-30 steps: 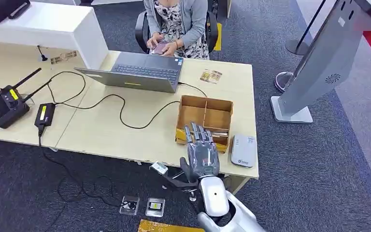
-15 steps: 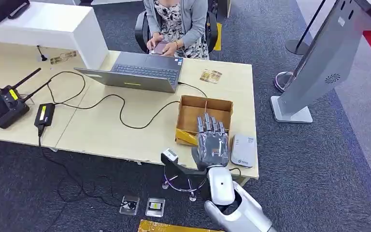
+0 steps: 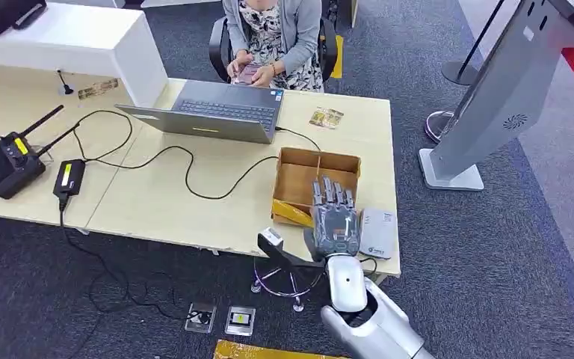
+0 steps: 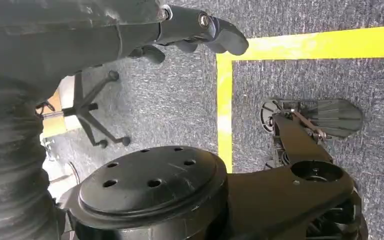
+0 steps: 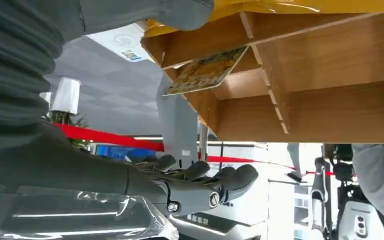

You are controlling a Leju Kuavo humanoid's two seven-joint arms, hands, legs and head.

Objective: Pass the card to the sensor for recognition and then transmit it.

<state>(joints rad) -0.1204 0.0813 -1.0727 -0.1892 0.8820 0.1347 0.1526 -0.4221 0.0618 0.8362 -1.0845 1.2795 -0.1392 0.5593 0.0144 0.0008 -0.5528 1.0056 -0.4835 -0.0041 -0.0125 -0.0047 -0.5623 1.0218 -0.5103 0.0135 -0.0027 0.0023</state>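
desk (image 3: 194, 202): divided cardboard box (image 3: 299, 161) holds card (image 5: 205, 71); right hand (image 3: 334, 224) above, fingers (image 3: 331, 192) apart.

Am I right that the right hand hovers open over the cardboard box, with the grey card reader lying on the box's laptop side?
Not quite. In the head view the right hand does hover open over the cardboard box, but the grey card reader lies on the side away from the laptop, by the table's edge.

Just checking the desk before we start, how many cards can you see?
3: one card leaning in the cardboard box under the right hand, another card flat beside the laptop, a third on the desk by the white shelf. The hand may hide more.
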